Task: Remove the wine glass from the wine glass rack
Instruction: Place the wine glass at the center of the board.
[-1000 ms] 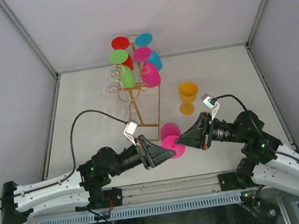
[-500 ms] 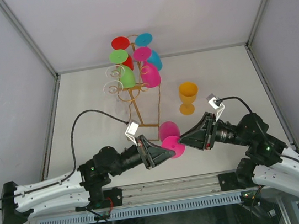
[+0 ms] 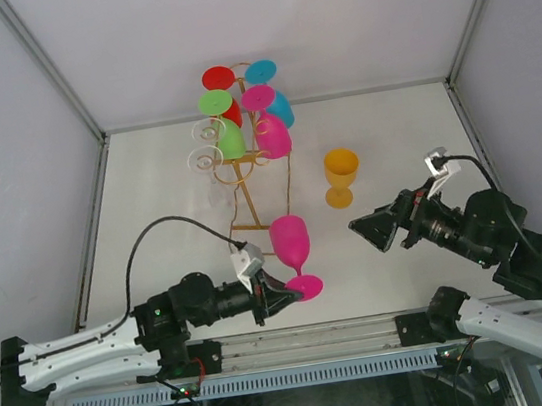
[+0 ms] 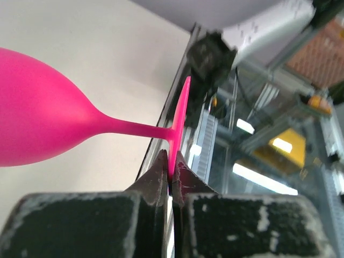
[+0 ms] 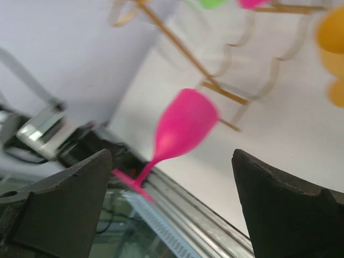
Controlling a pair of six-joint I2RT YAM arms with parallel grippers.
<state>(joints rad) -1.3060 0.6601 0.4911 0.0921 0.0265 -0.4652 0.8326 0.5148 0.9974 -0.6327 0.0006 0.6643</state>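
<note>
Overhead: pink wine glass point(image 3: 289, 240) is clear of the rack point(image 3: 246, 166), tilted over the tabletop point(image 3: 393, 135). Its bowl is just beyond the left hand point(image 3: 276, 298), and the rack's base is just behind it. The left hand is closed on the edge of the foot. The right hand point(image 3: 374, 231) is well apart to the glass's other side, spread wide and holding nothing. Left wrist: both fingers pinch the thin foot disc at its rim, with stem and bowl jutting sideways past the fingertips, unsupported. Right wrist: fingers far apart with nothing between; the glass is blurred ahead. Judgement: likely light, stiff, smooth plastic. An edge pinch lets it swivel or slip, so the stem by the bowl is the surer hold.
</note>
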